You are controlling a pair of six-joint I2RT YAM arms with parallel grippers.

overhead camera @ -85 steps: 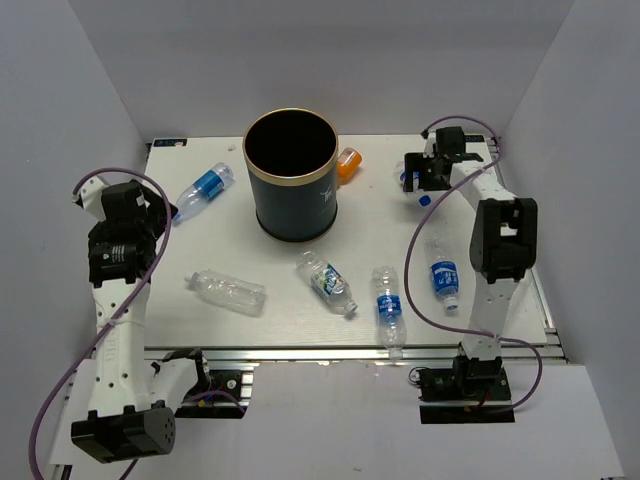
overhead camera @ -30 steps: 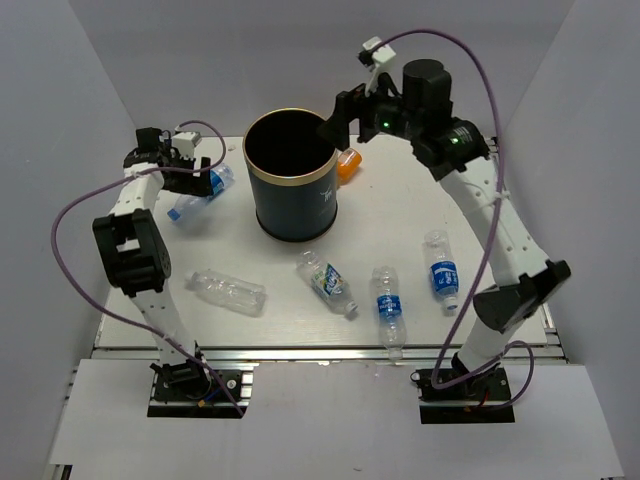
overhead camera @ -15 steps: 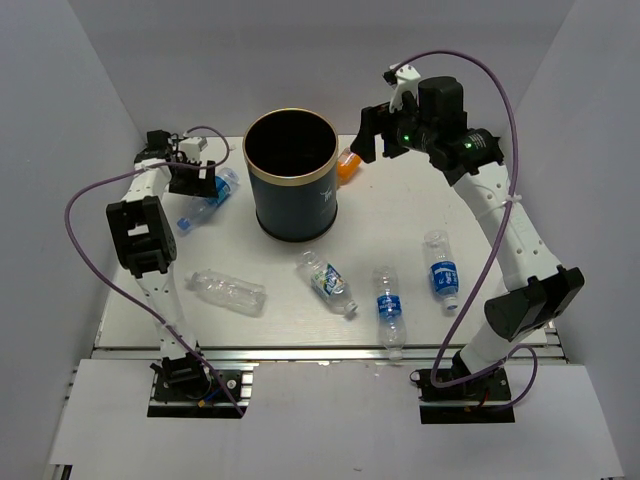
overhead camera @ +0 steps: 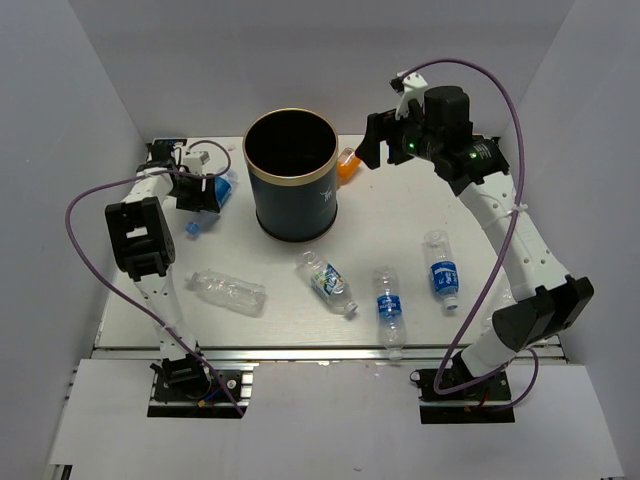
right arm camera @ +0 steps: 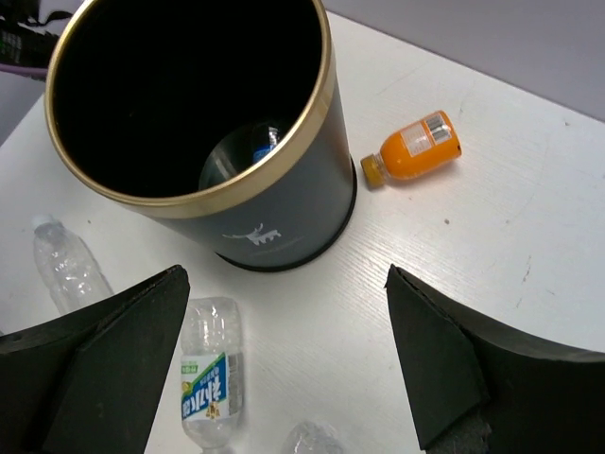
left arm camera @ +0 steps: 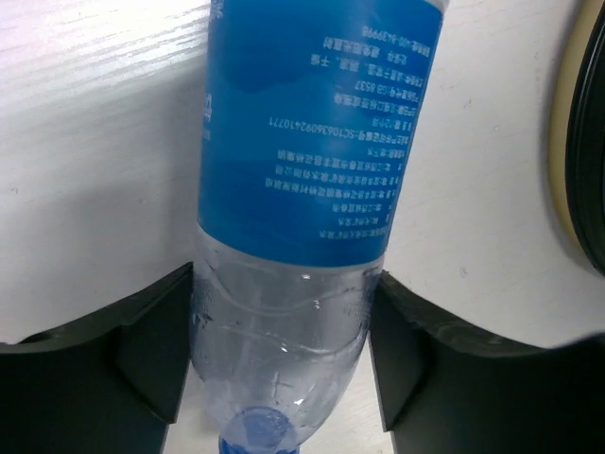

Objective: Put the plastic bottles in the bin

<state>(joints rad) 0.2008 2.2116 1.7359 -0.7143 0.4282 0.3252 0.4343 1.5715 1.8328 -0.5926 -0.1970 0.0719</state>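
Observation:
The bin point(overhead camera: 293, 208), dark navy with a gold rim, stands at the table's back middle. A bottle point(right arm camera: 241, 151) lies inside it. My left gripper point(overhead camera: 200, 190) is closing on a blue-labelled plastic bottle point(overhead camera: 216, 188) lying left of the bin. In the left wrist view both fingers point(left arm camera: 156, 350) are at the clear shoulder of this bottle point(left arm camera: 312, 142) near its blue cap. My right gripper point(overhead camera: 375, 150) hovers open and empty above the table right of the bin point(right arm camera: 284, 222). The small orange bottle point(overhead camera: 348, 163) lies by the bin's back right.
Other bottles lie across the front half: a clear unlabelled one point(overhead camera: 228, 290), and labelled ones at the middle point(overhead camera: 327, 280), the front point(overhead camera: 390, 305) and the right point(overhead camera: 442, 270). White walls close in the left, back and right sides.
My left gripper is closing on the blue-labelled bottle and has slid a little toward the front. The right arm has drawn back to the right, away from over the bin.

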